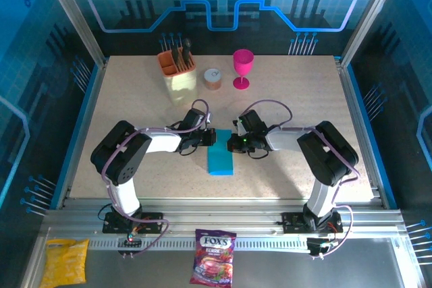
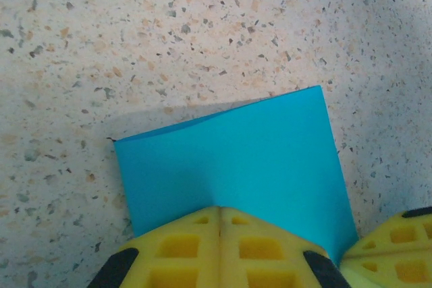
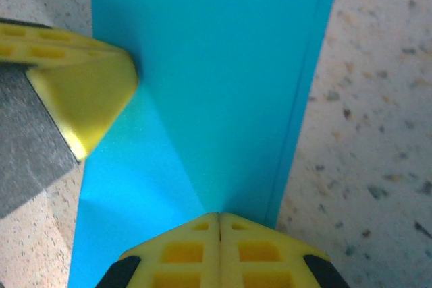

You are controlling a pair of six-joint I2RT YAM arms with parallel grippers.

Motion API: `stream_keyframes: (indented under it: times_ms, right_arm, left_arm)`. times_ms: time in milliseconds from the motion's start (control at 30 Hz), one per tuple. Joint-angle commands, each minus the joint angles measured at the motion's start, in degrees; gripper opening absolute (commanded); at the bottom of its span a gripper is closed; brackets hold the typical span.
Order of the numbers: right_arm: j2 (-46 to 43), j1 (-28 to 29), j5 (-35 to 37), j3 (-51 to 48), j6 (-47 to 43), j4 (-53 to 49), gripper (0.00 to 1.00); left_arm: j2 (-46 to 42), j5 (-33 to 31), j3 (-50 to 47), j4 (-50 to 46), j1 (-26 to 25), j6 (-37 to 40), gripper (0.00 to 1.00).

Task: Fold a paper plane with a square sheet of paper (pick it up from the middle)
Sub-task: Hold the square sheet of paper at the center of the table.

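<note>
The speckled table [image 1: 135, 119] carries both arms, which bend inward so that their grippers meet near its middle. Under and between them lies the cyan-blue sheet of paper [image 1: 220, 158]. It is folded to a narrow strip, flat on the table, with its long side running from the grippers back toward the arm bases.

The left gripper [image 1: 210, 138] sits on the strip's far left part. The right gripper [image 1: 234, 142] is just opposite, at its far right edge, and the two are close together.

In the left wrist view the yellow fingers [image 2: 182, 257] are pressed together with only a seam between them. Their tip rests on the paper, which spreads out ahead of it. In the right wrist view that gripper's fingers [image 3: 182, 251] are likewise closed, tip down at the paper's near edge. A fold line runs ahead just to the right of the tip. Both tips bear down on the sheet rather than pinching it.

Well beyond the grippers stand a cream holder [image 1: 179, 84] with dark utensils, a pink goblet [image 1: 242, 65] and a small round tin [image 1: 212, 78]. Behind the arm bases lie a purple candy bag [image 1: 213, 265] and a yellow snack bag [image 1: 65, 261].
</note>
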Motion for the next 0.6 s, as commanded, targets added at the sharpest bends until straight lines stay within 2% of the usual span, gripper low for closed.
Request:
stream_keyframes:
  times_ms: [0,267,567]
  right_arm:
    - [-3.59,0.62,0.22,0.60,0.15,-5.42,0.00]
    - [-7.54,5.76,1.00,4.55,0.78,-7.03,0.00]
    - [-5.68,12.47,2.73,5.31,4.63,-3.19,0.00]
  left_arm:
    - [1.33,-0.53,-1.28,-1.16,0.40,1.39,0.00]
    - [1.29,-0.29,-2.01,-0.83,0.40,1.31,0.00]
    - [1.44,-0.03,-1.81,-0.80,0.41,1.39,0.00]
